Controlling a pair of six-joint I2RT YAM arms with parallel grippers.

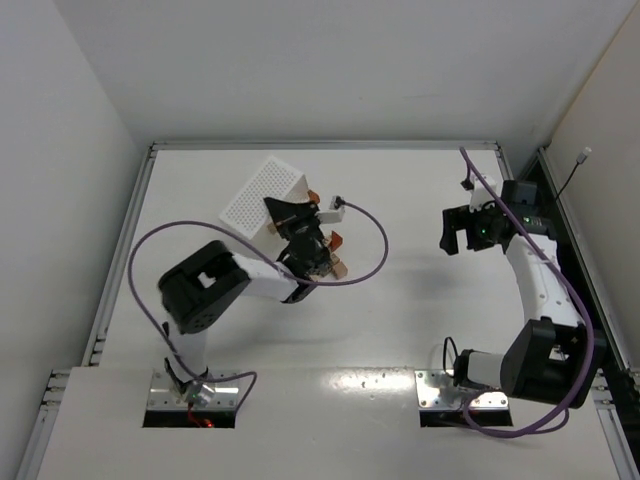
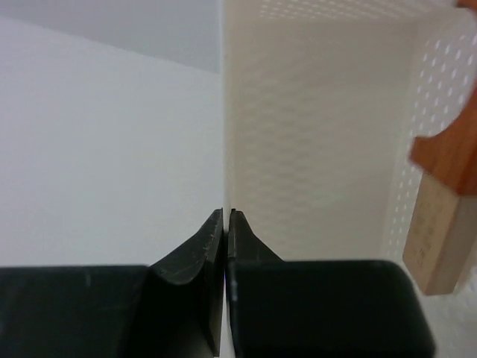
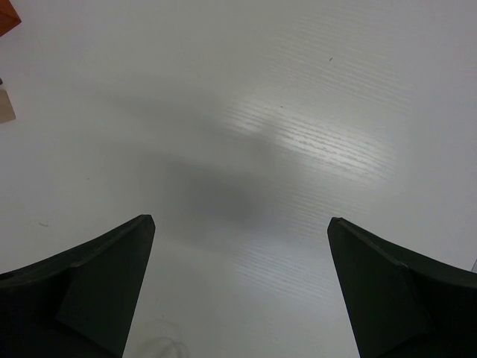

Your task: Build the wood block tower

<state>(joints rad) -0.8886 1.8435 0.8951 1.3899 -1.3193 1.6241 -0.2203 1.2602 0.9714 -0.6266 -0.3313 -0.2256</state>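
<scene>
No wood block tower stands as a stack; its pieces lie loose. A reddish-brown block (image 1: 336, 239) and a tan block (image 1: 341, 266) sit beside the left wrist, and another reddish piece (image 1: 313, 197) lies at the tray's corner. My left gripper (image 1: 279, 215) (image 2: 226, 212) is shut on the thin wall of the white perforated tray (image 1: 260, 188) (image 2: 313, 149), which is tipped up. A tan block with a reddish piece on it (image 2: 438, 231) leans at the tray's right. My right gripper (image 1: 446, 232) (image 3: 240, 220) hangs open over bare table.
Raised rails border the table on the left (image 1: 125, 250), back and right. A purple cable (image 1: 370, 240) loops from the left wrist over the blocks. Corners of a reddish block (image 3: 6, 16) and a tan block (image 3: 4, 108) show at the right wrist view's left edge.
</scene>
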